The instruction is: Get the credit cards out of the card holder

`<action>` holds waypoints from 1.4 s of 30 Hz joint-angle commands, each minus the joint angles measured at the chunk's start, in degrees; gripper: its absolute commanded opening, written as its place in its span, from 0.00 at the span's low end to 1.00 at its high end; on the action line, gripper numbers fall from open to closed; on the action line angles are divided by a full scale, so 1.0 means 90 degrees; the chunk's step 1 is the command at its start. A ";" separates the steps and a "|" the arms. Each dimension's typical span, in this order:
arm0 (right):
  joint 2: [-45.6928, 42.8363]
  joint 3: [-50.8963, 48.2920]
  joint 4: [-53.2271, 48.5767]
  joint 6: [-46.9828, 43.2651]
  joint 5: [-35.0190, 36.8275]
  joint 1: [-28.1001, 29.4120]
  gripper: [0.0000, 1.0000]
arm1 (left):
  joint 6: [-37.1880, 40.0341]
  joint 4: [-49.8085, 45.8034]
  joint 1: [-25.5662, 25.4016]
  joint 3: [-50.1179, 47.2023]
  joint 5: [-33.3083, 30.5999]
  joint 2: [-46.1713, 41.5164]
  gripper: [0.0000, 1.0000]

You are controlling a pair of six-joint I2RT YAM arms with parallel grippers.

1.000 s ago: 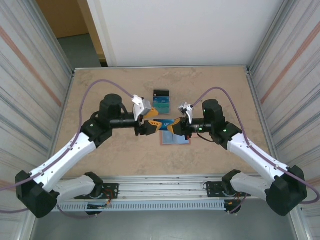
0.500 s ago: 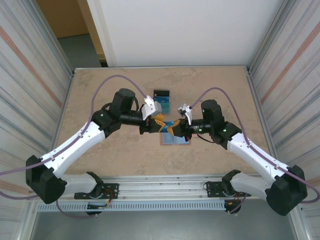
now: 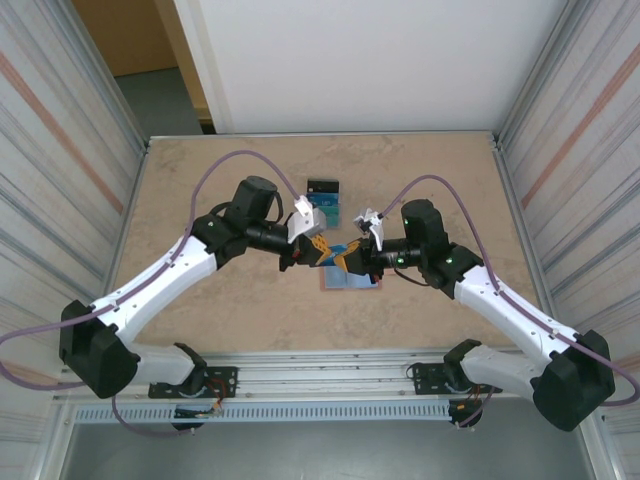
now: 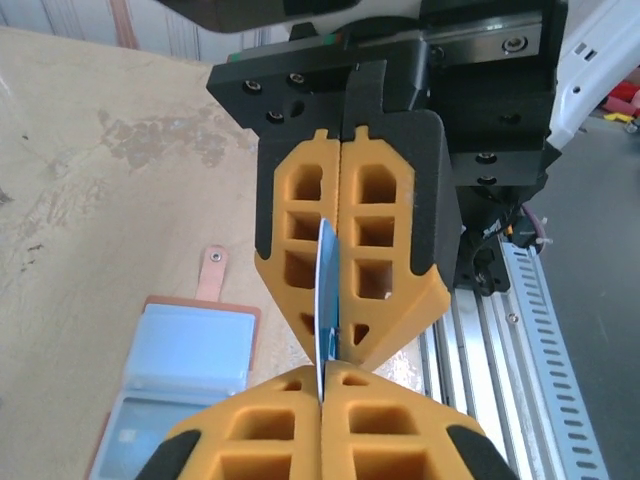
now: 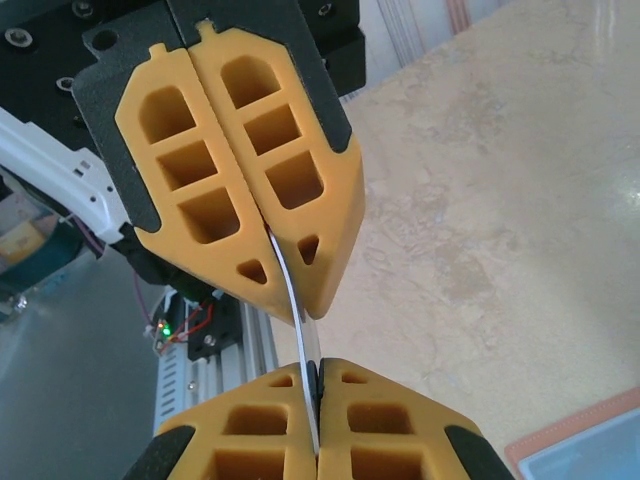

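Orange jaws of left gripper [image 4: 320,378] and right gripper [image 5: 316,375] both clenched on one blue credit card [image 4: 327,285]

1. No text, brand, number or sign can be read.
2. Pale marks are seen on the loose credit cards [image 3: 323,203], but they are too small to be made out.
3. The held credit card [image 4: 327,290] is presented edge-on.

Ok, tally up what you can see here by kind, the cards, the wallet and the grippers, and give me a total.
Credit cards: at least 4, a blue card pinched by both grippers, a black card, a blue card and a teal card lying loose
Card holder: 1
Grippers: 2, left gripper, right gripper
Total: at least 7
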 commanded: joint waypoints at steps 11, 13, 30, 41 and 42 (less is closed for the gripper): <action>-0.0211 0.0180 -0.0153 0.0072 0.0858 -0.0166 0.57 | 0.1089 0.0164 0.0667 0.0356 -0.0339 0.0257 0.00; -0.0262 0.0151 -0.0148 0.0188 0.1047 -0.0241 0.64 | 0.1329 0.0189 0.0851 0.0530 -0.0395 0.0516 0.00; -0.0205 0.0322 -0.0673 0.1272 0.3551 -0.0560 0.88 | 0.2857 0.0920 0.1711 0.2362 -0.0310 0.3323 0.00; -0.0431 0.0302 -0.0828 0.1764 0.3881 -0.0577 0.98 | 0.4201 -0.0240 0.1766 0.3868 -0.0080 0.4831 0.00; -0.0489 0.0273 -0.0812 0.1789 0.3933 -0.0579 0.99 | 0.4285 -0.0352 0.1780 0.4002 -0.0065 0.4938 0.00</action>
